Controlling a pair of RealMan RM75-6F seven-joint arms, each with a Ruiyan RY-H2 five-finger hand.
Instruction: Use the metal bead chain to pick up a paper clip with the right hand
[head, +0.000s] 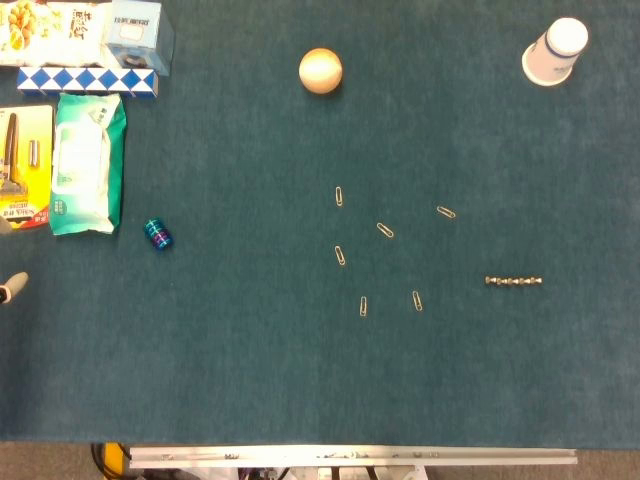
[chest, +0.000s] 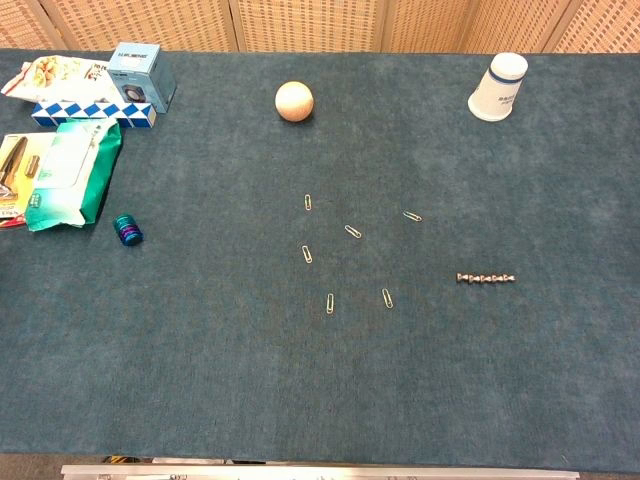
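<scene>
At the left edge of the head view only a pale tip of the left hand (head: 12, 287) pokes in; I cannot tell how its fingers lie. The short metal bead chain (head: 514, 281) lies flat at right of centre on the dark teal table (head: 250, 380), well apart from the small metal paper clips (head: 385, 230) scattered mid-frame.

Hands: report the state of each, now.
Left hand: only a pale tip in view at the left edge of the head view.
Right hand: not in view; the metal bead chain lies untouched on the table.
</scene>
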